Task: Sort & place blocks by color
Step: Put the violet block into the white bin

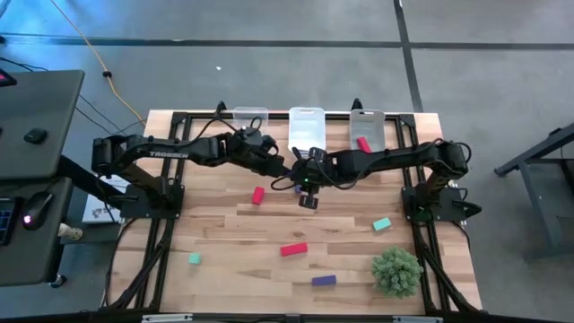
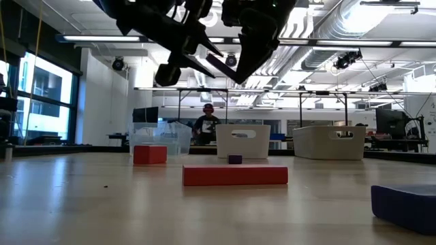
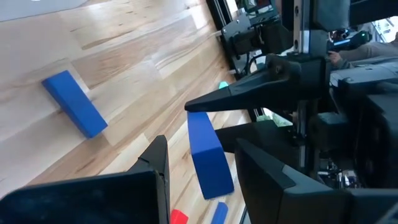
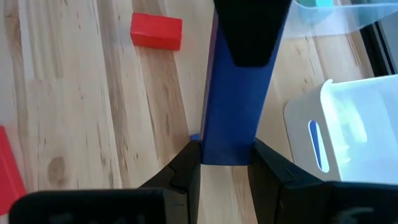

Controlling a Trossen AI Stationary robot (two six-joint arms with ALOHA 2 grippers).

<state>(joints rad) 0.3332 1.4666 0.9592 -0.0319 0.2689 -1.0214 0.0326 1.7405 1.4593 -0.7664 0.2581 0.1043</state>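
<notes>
My right gripper (image 4: 227, 149), above the table's middle far part, is shut on a purple-blue bar (image 4: 233, 106). My left gripper (image 3: 202, 146) comes in from the left, open, with a finger on each side of the bar's free end (image 3: 208, 168). I cannot tell whether it touches the bar. Another purple-blue bar (image 3: 74, 102) lies flat on the table below. Loose on the wood are two red blocks (image 1: 258, 196) (image 1: 293, 249), two teal ones (image 1: 194, 259) (image 1: 382, 224) and a purple one (image 1: 324, 281). My right gripper pinches one end of the bar (image 4: 227, 155) between its two fingers, which lie on two opposite long faces. The bar sticks out beyond the fingertips, slanting up toward my left gripper, lifted clear of the wood.
Three clear bins (image 1: 251, 119) (image 1: 307, 126) (image 1: 368, 130) stand in a row at the far edge; the right one holds a red block (image 1: 363, 144). A fuzzy green plant ball (image 1: 395, 269) sits near the front right corner. The two arms meet close together over the middle.
</notes>
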